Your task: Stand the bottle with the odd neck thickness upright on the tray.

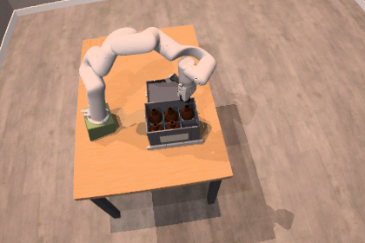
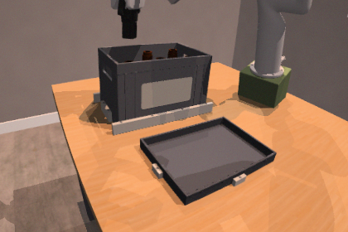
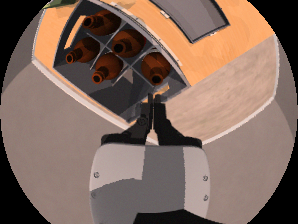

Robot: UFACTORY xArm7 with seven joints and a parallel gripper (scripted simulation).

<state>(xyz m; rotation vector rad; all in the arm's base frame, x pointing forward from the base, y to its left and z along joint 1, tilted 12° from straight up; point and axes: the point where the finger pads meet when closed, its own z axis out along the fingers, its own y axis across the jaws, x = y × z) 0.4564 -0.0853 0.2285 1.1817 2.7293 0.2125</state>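
The gripper (image 2: 129,34) is held above the crate (image 2: 124,90) at the upper left of the exterior view, its fingers pressed together on nothing, perhaps so a slim closed tip can be lowered among the necks to gauge them. Five brown, glossy, round-shouldered bottles (image 3: 109,63) are seen standing in the dark, ribbed, box-shaped crate's divided cells at the upper centre of the wrist view; which one differs cannot be told. The shallow, flat, dark rectangular tray (image 2: 178,195) lies unloaded at lower centre, on the smooth orange wooden table (image 2: 290,194).
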